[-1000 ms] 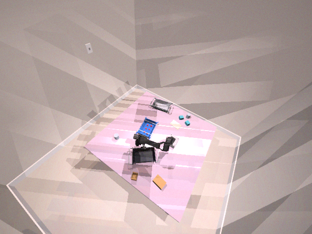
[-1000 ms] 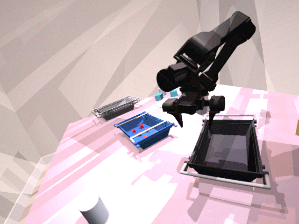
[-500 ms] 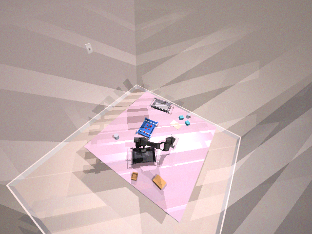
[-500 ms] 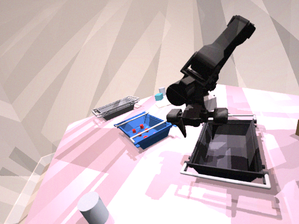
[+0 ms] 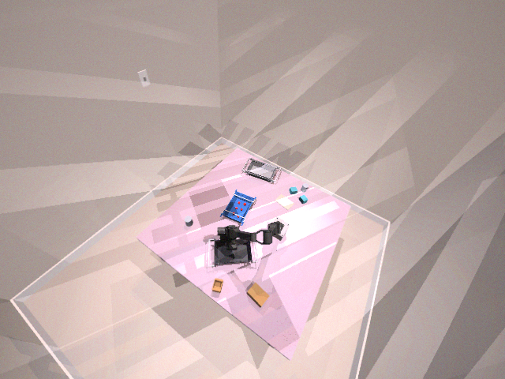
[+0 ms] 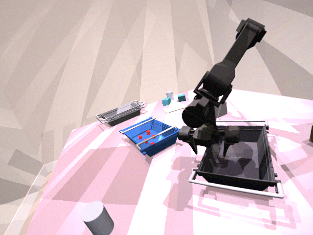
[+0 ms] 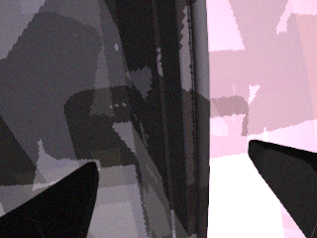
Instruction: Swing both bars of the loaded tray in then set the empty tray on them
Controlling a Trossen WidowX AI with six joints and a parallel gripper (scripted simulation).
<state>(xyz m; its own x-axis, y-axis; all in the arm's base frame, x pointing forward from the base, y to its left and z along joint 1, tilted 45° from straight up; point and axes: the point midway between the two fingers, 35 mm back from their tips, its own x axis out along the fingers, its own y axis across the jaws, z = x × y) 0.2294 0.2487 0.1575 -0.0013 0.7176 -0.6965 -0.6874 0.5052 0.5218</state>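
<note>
My pincer (image 6: 210, 152) (image 7: 174, 158) hangs wide apart and unfilled over the black tray (image 5: 215, 253) (image 6: 237, 182) (image 7: 185, 149), near the worktop's (image 5: 179, 212) (image 6: 113, 161) (image 7: 263, 94) long lower-left edge; both bars cross the blue tray (image 5: 229, 204) (image 6: 161, 146), nearer the left corner than the right.

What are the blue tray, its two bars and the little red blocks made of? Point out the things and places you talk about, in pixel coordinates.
The blue tray (image 5: 230, 206) (image 6: 162, 147) looks like smooth plastic: thin, evenly coloured walls. Its two bars (image 5: 233, 214) (image 6: 138, 125) are pale, round and slim, maybe painted metal or plastic. The red blocks (image 5: 245, 204) (image 6: 148, 132) have one flat colour, so perhaps plastic or painted wood.
</note>
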